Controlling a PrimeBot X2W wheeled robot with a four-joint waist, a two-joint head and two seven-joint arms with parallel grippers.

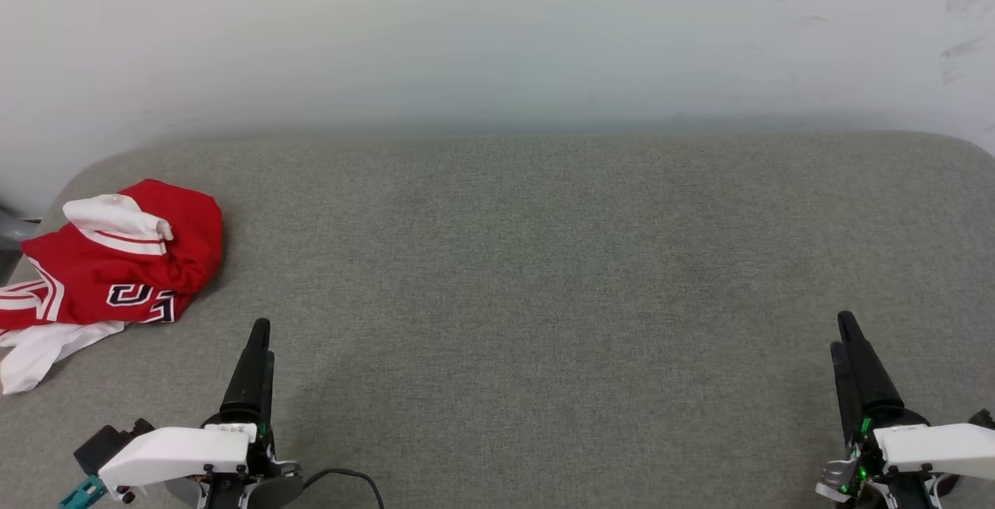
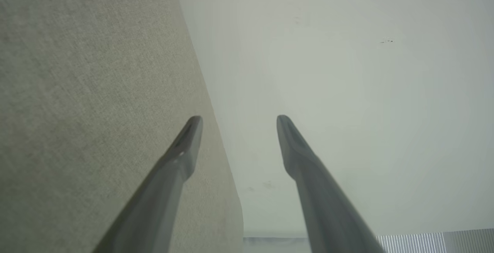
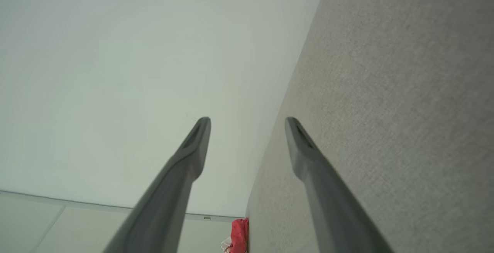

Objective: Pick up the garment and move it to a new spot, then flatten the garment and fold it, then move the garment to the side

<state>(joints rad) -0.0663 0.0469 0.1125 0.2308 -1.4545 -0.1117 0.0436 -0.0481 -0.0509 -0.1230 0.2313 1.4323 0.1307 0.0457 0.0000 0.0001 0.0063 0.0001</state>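
The garment [image 1: 116, 268] lies as a crumpled heap at the far left part of the grey cloth-covered table [image 1: 528, 276], close to its rounded left corner. One white sleeve is on top of the heap and another trails toward the robot. The black letters are partly visible on the red cloth. The heap's long axis runs obliquely, from the near left edge of the head view toward the back and a little to the right. The picture's edge cuts its left end, so I cannot tell if it hangs over the table's side.

The left claw [image 1: 260, 338] is clearly the nearer one. The garment is just ahead of it and to its left, not touching. The right claw [image 1: 843, 330] is well apart, across the whole table. In its own wrist view the garment is only a small red patch far away.

Both claws are open and empty, with the fingers spread apart in the wrist views. In my judgement the first pick belongs to the left arm, which must swing forward and to the left.
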